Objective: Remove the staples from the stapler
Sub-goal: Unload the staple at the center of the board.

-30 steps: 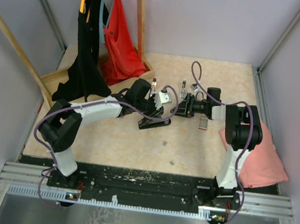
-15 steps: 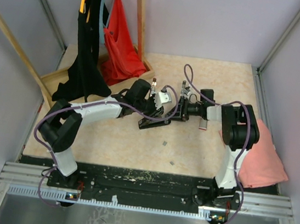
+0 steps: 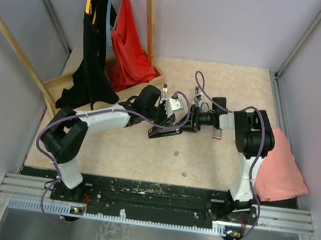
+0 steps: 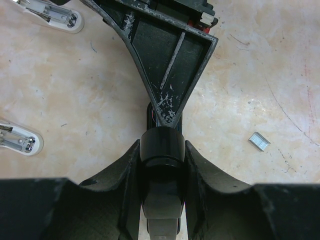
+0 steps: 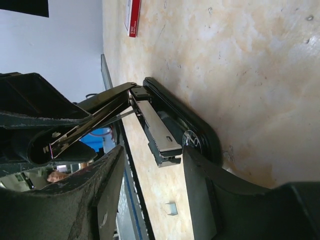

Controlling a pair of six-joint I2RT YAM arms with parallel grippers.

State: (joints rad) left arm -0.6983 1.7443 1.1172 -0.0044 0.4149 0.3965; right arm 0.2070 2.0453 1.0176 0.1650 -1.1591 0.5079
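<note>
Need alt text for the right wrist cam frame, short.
Black stapler lying hinged open on a beige table, its near end between the open fingers of the right gripper. A small loose strip of staples lies on the table close to the fingers, and a red-and-white box sits at the frame's top edge.

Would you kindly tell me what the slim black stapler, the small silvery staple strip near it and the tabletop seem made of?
The slim black stapler looks like smooth, slightly glossy plastic; its inner channel looks like brushed grey metal. The small silvery staple strip is probably metal, given its bright ribbed glint. The tabletop, beige, marbled, matte and scratched, is likely laminate or vinyl.
</note>
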